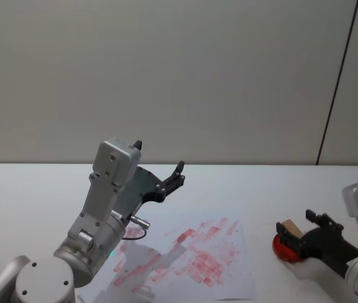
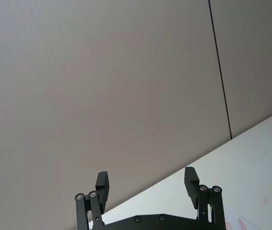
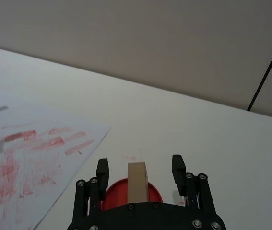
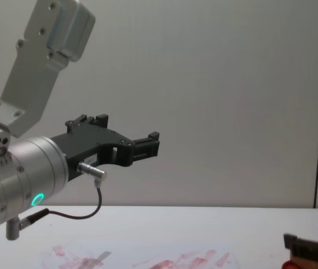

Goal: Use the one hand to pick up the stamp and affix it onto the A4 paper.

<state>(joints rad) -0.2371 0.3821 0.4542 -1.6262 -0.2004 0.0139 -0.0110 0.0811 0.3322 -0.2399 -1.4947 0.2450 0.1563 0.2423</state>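
**Head view: right gripper brackets the stamp on the ink pad**

Head view, from left to right: the left gripper (image 1: 177, 173) is raised at centre-left of the frame, above the far edge of the table (image 1: 27, 189), idle, with its fingers spread and nothing between them. Below and to its right, in the lower middle, lies the A4 paper (image 1: 229, 278), covered with red ink marks. At the lower right, the right gripper (image 1: 300, 228) reaches in from the frame edge, low over the red ink pad (image 1: 282, 250), well apart from the paper's right edge.

The stamp (image 1: 290, 228), a tan wooden block, stands on the pad between the right gripper's fingers. In the right wrist view the block (image 3: 138, 181) sits centred at the lower middle, with a clear gap to each finger (image 3: 102, 168); the jaws are released and no longer clamped on it.

The step in hand appears to be the release. Two things could go wrong from here. If the jaws open unevenly, one finger may push the block and tip it on the pad. A shallow hold near the top could let the stamp rotate or slip during the carry, smearing ink or printing crookedly. A withdrawal that goes too low could foul the fingertips on the inked pad.
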